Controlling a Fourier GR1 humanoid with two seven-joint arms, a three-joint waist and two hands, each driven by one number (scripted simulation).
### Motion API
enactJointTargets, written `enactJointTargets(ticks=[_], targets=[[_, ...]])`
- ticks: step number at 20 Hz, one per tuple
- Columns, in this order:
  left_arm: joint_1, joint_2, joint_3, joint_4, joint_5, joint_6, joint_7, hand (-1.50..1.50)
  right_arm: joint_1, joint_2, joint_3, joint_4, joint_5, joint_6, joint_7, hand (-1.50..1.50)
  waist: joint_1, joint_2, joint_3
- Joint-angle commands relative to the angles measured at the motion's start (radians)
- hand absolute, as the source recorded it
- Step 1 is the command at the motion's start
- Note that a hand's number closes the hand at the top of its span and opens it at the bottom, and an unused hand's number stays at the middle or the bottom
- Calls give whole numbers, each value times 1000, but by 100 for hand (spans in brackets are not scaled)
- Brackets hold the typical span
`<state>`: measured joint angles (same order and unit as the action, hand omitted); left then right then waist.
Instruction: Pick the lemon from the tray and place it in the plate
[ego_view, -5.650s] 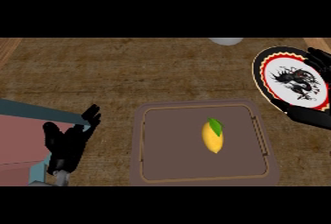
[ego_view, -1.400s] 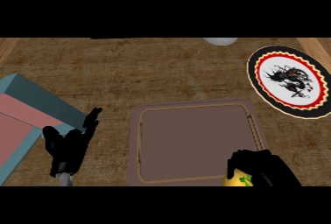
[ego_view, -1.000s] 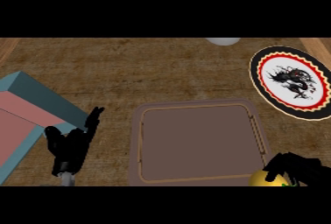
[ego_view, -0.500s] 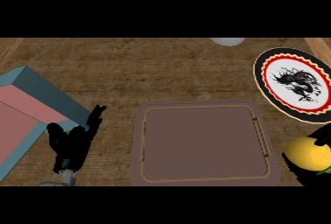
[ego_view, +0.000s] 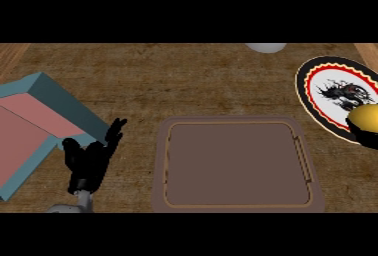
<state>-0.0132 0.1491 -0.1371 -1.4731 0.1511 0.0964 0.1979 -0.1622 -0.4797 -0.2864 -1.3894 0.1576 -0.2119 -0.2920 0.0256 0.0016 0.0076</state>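
R hand (ego_view: 367, 136) shows only at the view's right edge, mostly cut off: dark fingers curled under and round the lemon (ego_view: 365, 117), so it's grasping the fruit. Lemon is yellow, rounded, partly cropped by the frame edge; it's off the tray and sits over the lower right part of the plate (ego_view: 325, 95), overlapping the plate's rim and inner area in this view. Can't tell if lemon touches the plate or is held above it.

Plate: round but looks taller than wide, black outer rim w/ pale dotted border, red ring, white centre w/ a black dragon-like figure. It lies on the counter (ego_view: 184, 80) at upper right, near the tray's top right corner but apart from it.

Tray (ego_view: 166, 165): brown, rectangular w/ rounded corners and raised lip, at centre-bottom of the view, nothing in it.

L hand (ego_view: 90, 160) at lower left, fingers straight and pointing up, released, holding nothing, resting just left of the tray. Grey forearm bit below it at the bottom edge.

Left of that hand: teal box w/ pink inside (ego_view: 29, 125), tilted, at the left edge. Pale round thing (ego_view: 266, 47) at top edge, mostly cropped, can't tell what it is
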Motion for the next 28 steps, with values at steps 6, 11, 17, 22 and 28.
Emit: enactJointTargets(ticks=[6,11,17,22,28], targets=[[-39,-7,-7,38,-14,-1,61,0,-400,-103,-83,633,18,8,-235,150,20,13,-4],[-6,6,8,59,0,-46,-4,0,-528,-161,-114,870,38,9,-317,150,34,20,-4],[-32,-11,-19,48,-1,-53,16,0,-528,-183,52,1013,223,60,-165,-150,73,39,-2],[-60,-26,-26,34,-20,-20,53,0,-588,-186,11,1098,178,180,-276,-150,64,36,2],[-3,-8,-7,57,-17,-41,-10,0,-601,-172,-141,1128,22,261,-436,-150,43,32,2]])
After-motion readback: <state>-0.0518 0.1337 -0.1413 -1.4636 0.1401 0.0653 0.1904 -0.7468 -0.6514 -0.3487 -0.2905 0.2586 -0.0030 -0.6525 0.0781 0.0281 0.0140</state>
